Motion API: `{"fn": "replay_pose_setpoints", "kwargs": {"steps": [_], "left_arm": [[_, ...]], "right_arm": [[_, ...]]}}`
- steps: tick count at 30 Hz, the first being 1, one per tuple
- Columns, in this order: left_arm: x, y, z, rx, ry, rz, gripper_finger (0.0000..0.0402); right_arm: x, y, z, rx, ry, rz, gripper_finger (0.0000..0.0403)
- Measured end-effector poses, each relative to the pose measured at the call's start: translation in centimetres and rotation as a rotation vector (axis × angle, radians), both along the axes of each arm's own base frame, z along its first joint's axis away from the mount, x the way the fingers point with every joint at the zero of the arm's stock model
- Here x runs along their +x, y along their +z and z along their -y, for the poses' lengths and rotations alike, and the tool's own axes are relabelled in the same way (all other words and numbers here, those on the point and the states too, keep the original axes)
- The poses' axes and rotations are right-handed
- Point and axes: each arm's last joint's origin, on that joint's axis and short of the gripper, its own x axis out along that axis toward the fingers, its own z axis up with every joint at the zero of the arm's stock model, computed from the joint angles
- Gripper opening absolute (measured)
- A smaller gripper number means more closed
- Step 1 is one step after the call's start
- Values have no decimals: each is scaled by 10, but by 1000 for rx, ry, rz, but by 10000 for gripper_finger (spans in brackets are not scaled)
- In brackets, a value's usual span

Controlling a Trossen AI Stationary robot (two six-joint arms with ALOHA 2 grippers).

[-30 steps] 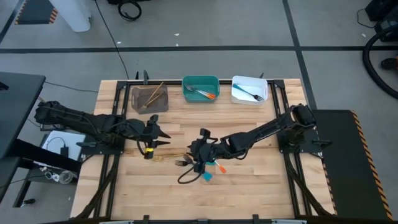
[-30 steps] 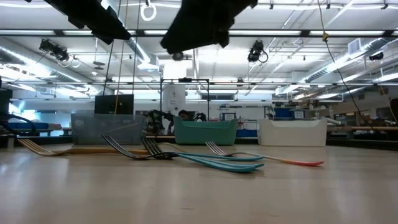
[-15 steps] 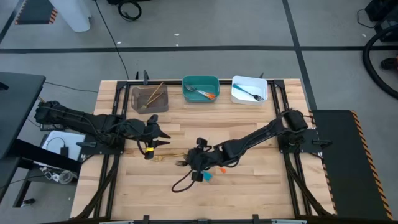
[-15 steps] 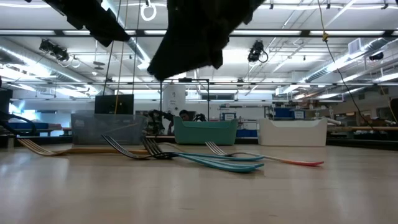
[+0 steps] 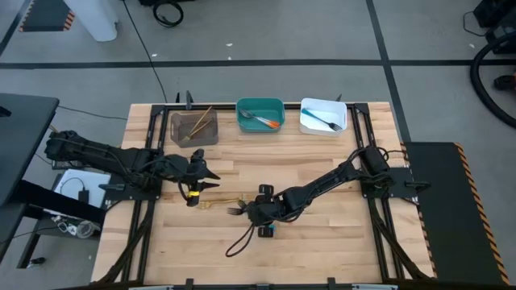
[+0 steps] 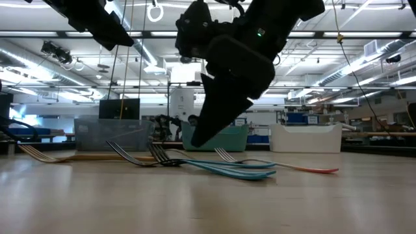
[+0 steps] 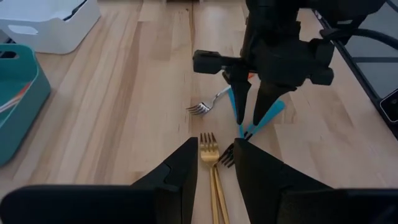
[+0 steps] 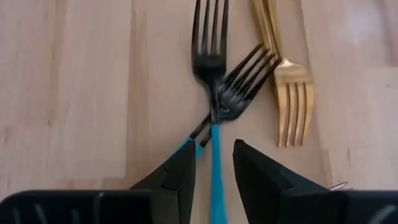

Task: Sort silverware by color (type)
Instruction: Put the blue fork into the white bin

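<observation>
Two dark forks with blue handles (image 8: 214,106) lie crossed on the table, next to gold forks (image 8: 292,102). A silver fork with an orange handle (image 7: 208,102) lies just beyond them. My right gripper (image 8: 214,167) points down over the blue handles, open, one finger on each side of one handle; in the low view its tips (image 6: 197,143) hang above the forks (image 6: 227,170). My left gripper (image 7: 214,155) waits open at the table's left, slanting down, above the gold forks (image 7: 208,149).
Along the far edge stand a grey bin (image 5: 193,127) with gold pieces, a teal bin (image 5: 260,115) with orange-handled silverware and a white bin (image 5: 322,117) with a dark fork. A black cable (image 5: 238,238) loops from my right wrist above the table.
My right gripper has moved toward the table's near edge and come down, tipping until its fingers point down over the blue-handled forks. The forks lie as before. The left arm has kept still.
</observation>
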Motion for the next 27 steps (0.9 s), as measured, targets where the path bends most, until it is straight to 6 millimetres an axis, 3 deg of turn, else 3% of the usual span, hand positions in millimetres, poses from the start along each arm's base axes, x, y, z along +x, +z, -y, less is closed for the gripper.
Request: {"fn": "replay_pose_setpoints", "kwargs": {"steps": [10, 18, 27], "left_arm": [[0, 0, 0, 2, -1, -1, 112], [0, 0, 0, 2, -2, -1, 112], [0, 0, 0, 2, -1, 0, 112]], "right_arm": [[2, -20, 0, -47, 27, -41, 114], [2, -25, 2, -27, 10, -62, 112], [4, -25, 4, 0, -5, -45, 57]]}}
